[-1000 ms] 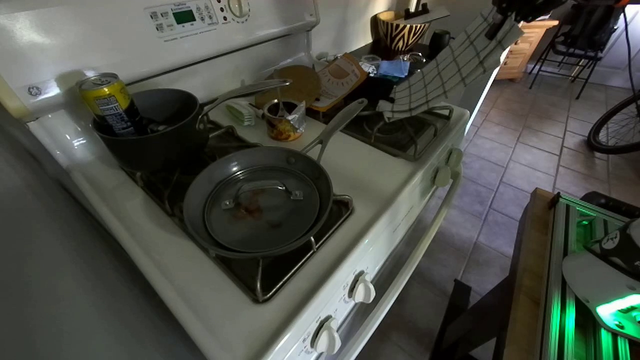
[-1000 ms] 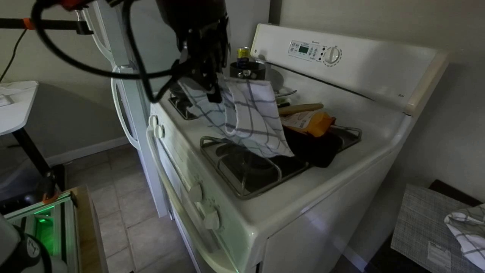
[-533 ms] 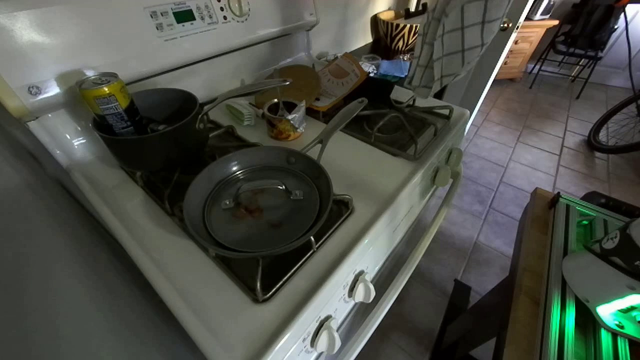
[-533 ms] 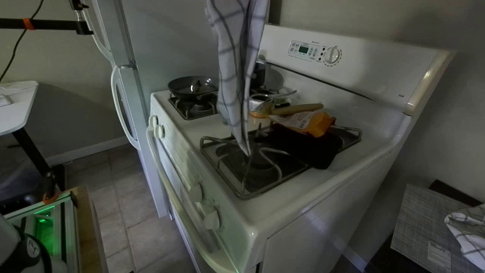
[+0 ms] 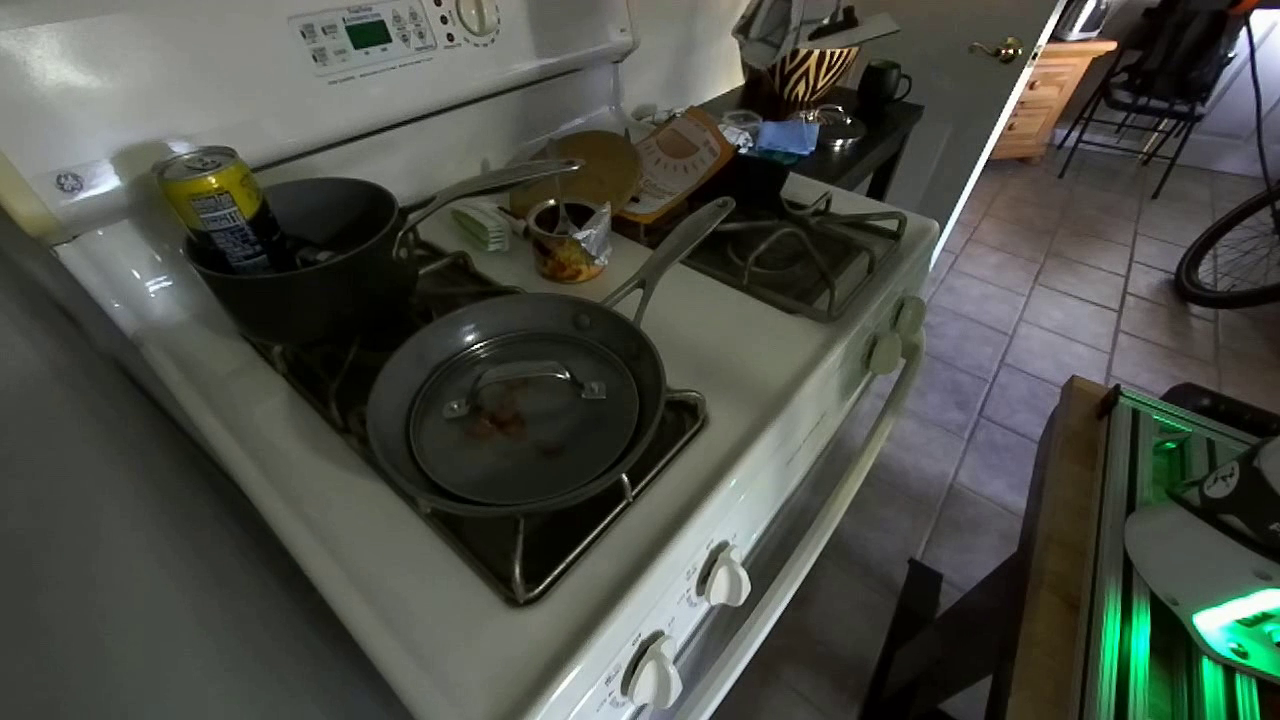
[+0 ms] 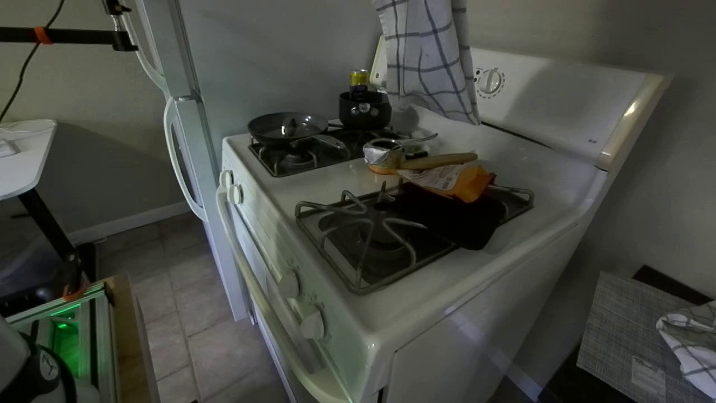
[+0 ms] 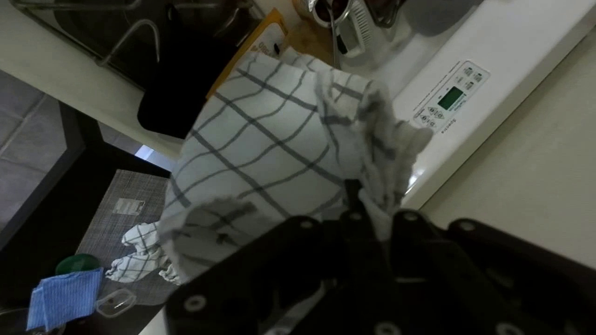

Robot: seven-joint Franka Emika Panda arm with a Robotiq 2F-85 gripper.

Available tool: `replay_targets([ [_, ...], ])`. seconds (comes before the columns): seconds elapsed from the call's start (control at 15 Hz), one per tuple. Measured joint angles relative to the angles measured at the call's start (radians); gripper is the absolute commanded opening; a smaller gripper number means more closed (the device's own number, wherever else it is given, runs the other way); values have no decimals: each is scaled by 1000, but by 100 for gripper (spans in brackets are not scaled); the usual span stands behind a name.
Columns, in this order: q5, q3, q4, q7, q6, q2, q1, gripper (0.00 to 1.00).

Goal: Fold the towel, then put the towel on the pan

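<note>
The white towel with dark grid lines hangs in the air over the back of the stove in an exterior view point(image 6: 428, 61), its upper part cut off by the frame's top edge. It also fills the middle of the wrist view point(image 7: 270, 135), bunched at the right. My gripper point(image 7: 368, 197) is shut on the towel; the cloth hides one fingertip. The gripper is out of both exterior views. The grey pan point(image 5: 393, 420) sits on a front burner with a glass lid lying in it; it also shows in an exterior view point(image 6: 265, 139). Reddish-brown residue shows through the lid.
A dark pot point(image 5: 330, 290) holding a yellow can point(image 5: 215, 205) stands behind the pan. An opened food cup point(image 5: 565, 245), an orange package point(image 6: 472, 183) and a burner grate point(image 6: 363, 246) are on the stove. Another checked cloth point(image 6: 691, 341) lies on a grey placemat point(image 6: 609, 330).
The towel has risen from just above the front burner and moved back toward the stove's control panel. My gripper has gone up out of both exterior views. The pan has not moved.
</note>
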Motion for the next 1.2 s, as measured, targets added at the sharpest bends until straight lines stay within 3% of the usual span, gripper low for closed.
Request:
replay_targets([
  [0.67, 92, -42, -98, -92, 3, 125, 37, 2],
  [1.2, 224, -59, -36, -253, 118, 309, 103, 2],
])
